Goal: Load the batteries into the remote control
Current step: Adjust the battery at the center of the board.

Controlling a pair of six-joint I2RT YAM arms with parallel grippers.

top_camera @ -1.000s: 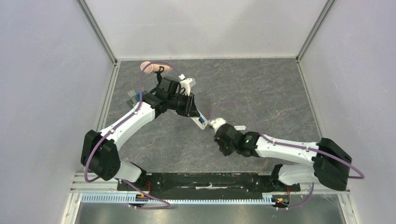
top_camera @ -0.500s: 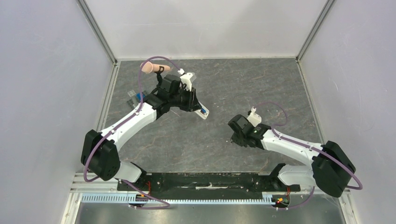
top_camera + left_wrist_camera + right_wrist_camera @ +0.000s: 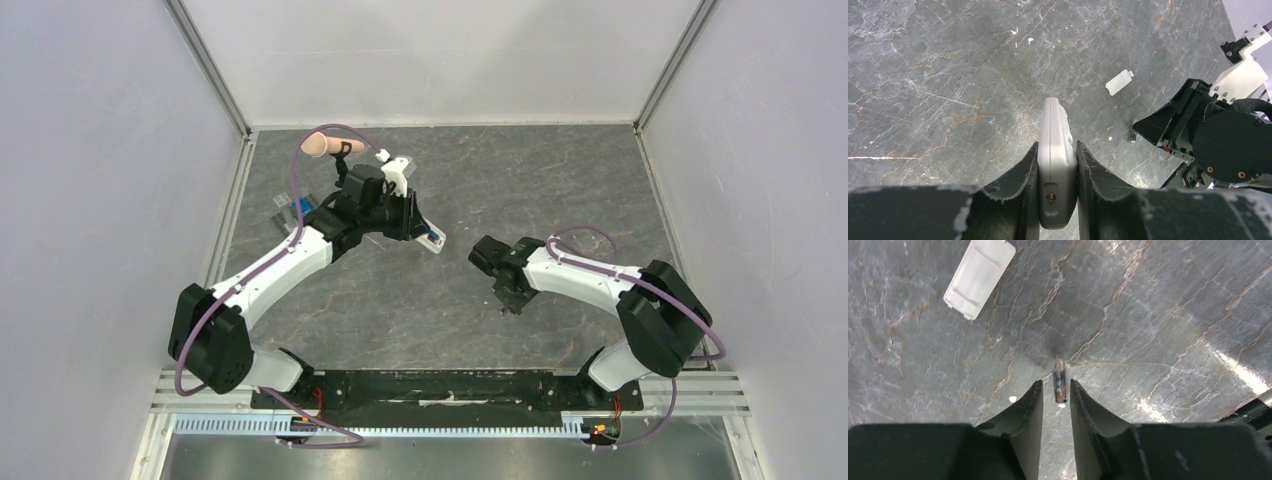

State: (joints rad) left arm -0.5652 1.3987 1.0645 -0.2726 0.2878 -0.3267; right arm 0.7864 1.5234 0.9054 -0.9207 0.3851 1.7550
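Two grippers: left gripper pinches the remote control; right gripper stands slightly spread astride the grey battery lying on the table.

Top external: placed high behind both arm bases, angled down over the whole desk.
Left wrist: aimed down past its own fingers, close to the desk.
Right wrist: held nearer still, facing straight down.
Shared: a small white cover is seen by both wrist views.
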